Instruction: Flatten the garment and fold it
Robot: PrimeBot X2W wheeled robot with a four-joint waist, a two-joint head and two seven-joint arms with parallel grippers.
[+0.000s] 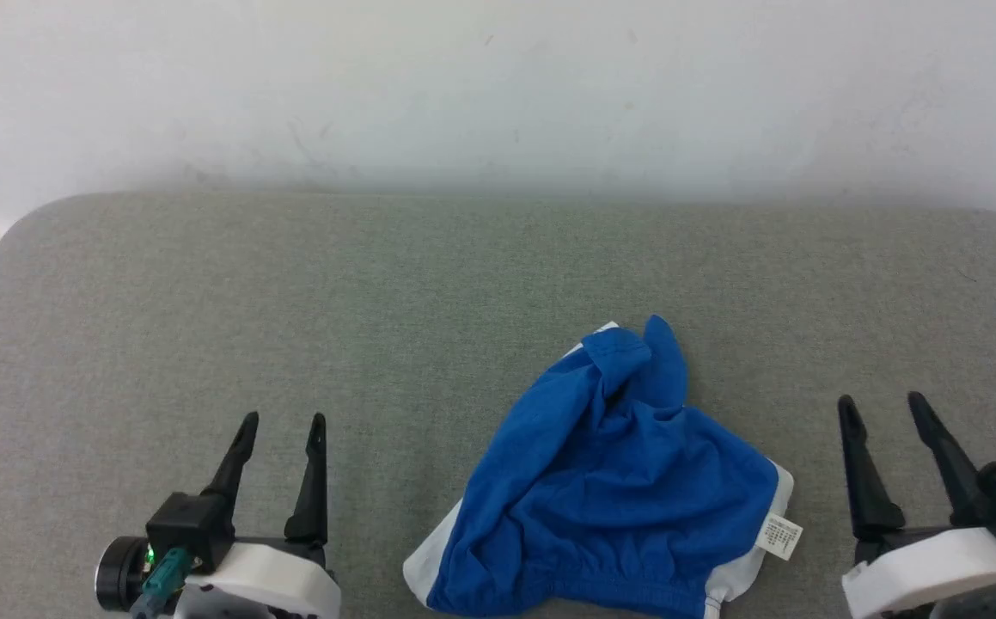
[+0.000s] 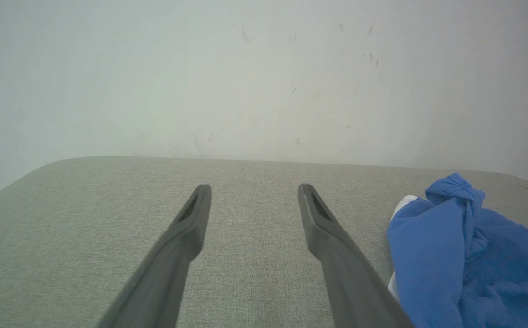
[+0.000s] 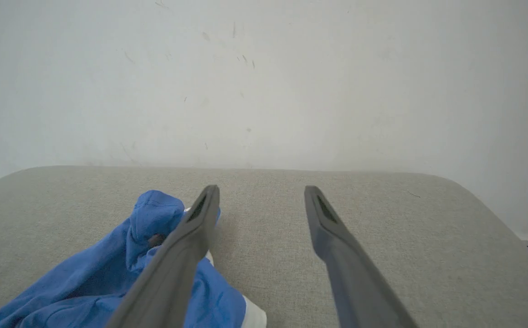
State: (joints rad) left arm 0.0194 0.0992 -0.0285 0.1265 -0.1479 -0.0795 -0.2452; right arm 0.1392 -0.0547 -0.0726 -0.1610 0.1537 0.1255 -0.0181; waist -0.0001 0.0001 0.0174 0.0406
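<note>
— How do the fingers stand?

— Spread wide on both sides. The left gripper [image 1: 284,421] has its fingers [image 1: 310,481] apart over bare desk [image 1: 377,301], gripping nothing and touching nothing; its wrist view [image 2: 254,187] shows grey cloth between the tips. The right gripper [image 1: 882,400] is just as wide and empty.

— Where is the garment?

— The garment [image 1: 609,481] lies crumpled on the near part of the desk, between the two grippers and nearer the right one, a bunched peak at its far end, the white tag [image 1: 779,536] on its right edge.

— Does the right gripper touch it?

— In the right wrist view [image 3: 261,188] one finger crosses in front of the blue cloth [image 3: 86,282], but from the head there is bare desk between them — apart.

— Anything hard to make out?

— The waistband runs to the bottom edge of the head view, both wrists are cut off there, and the tag's print is too small to read.
</note>
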